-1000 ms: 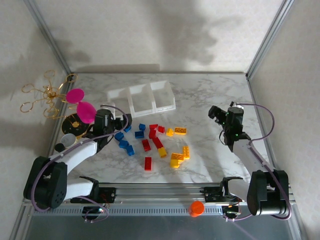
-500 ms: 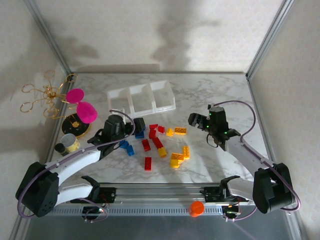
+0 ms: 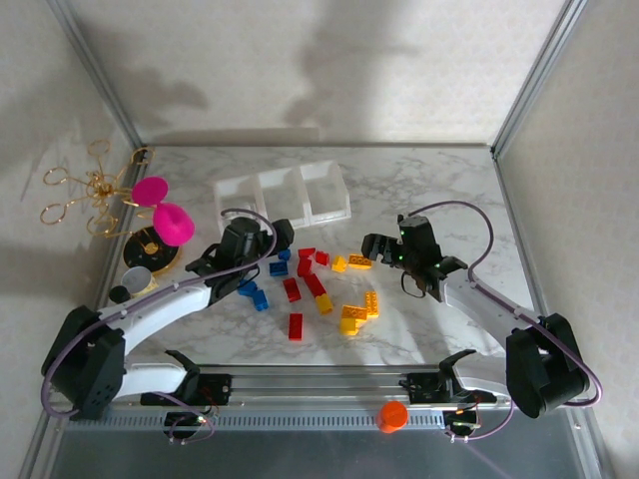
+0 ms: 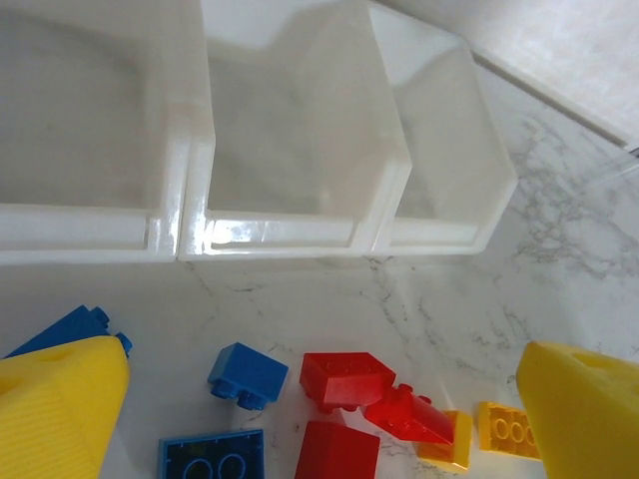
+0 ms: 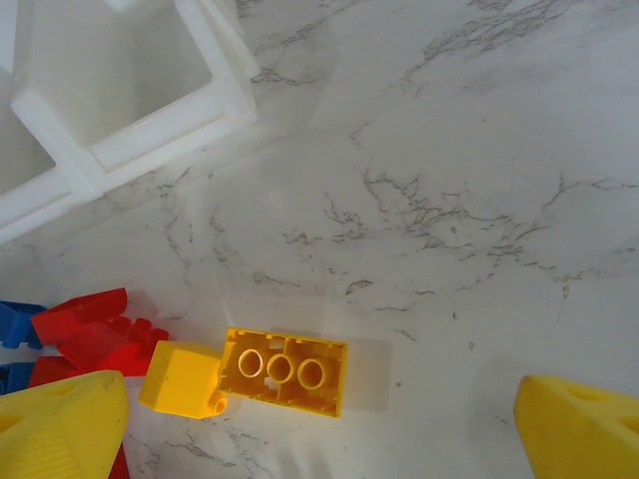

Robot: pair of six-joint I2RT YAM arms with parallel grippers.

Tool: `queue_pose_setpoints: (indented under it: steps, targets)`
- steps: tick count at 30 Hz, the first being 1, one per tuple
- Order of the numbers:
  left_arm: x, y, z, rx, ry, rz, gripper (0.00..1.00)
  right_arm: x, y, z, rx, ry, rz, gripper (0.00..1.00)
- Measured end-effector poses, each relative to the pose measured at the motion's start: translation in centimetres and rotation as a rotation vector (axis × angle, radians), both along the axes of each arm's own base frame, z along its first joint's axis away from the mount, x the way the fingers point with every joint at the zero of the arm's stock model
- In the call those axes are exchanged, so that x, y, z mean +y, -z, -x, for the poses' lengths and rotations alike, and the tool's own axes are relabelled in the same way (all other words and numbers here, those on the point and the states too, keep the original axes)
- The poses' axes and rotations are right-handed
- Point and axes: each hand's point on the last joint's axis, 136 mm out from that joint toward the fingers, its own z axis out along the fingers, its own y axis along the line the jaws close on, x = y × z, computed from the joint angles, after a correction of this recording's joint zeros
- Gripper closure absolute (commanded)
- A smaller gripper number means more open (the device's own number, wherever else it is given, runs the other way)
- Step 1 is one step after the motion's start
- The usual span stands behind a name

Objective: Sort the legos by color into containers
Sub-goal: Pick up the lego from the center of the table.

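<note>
Near tray [image 4: 190, 235] rim | left fingers [image 4: 60, 399] spread, seemingly empty | bare marble [image 3: 419, 190] rightward

**Bright, soft light, with blur only at the near corners**

We see even, diffuse light from overhead. In the top view, broad grey shadows smear across the back wall [image 3: 339, 60]. In the left wrist view, glare whitens the tray [image 4: 190, 235] along its front rim. The yellow fingertips [image 4: 55, 404] in both wrist views' bottom corners look soft and unfocused, while the legos [image 5: 285, 371] stay sharp, with faint shadows.

White arm links [image 3: 160, 304], black joints, looping purple cables [image 3: 487, 239], ribbed yellow claw fingertips [image 4: 55, 399].
</note>
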Motion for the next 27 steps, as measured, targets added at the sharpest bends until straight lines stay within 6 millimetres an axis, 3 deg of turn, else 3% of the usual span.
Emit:
queue_pose_setpoints:
  steps: [7, 13, 27]
  targets:
    - [-0.5, 3.5, 0.6, 0.161, 0.028, -0.129, 0.06, 2.4, 0.2, 0.5, 0.040, -0.066, -0.021, 0.01]
    - [-0.6, 6.0, -0.1, 0.266, 0.061, -0.274, 0.13, 4.7, 1.0, 1.6, 0.085, -0.133, -0.037, 0.01]
    - [-1.6, 10.1, -1.9, 0.377, 0.152, -0.456, 0.36, 5.8, 0.7, 2.0, 0.101, -0.153, -0.042, 0.01]
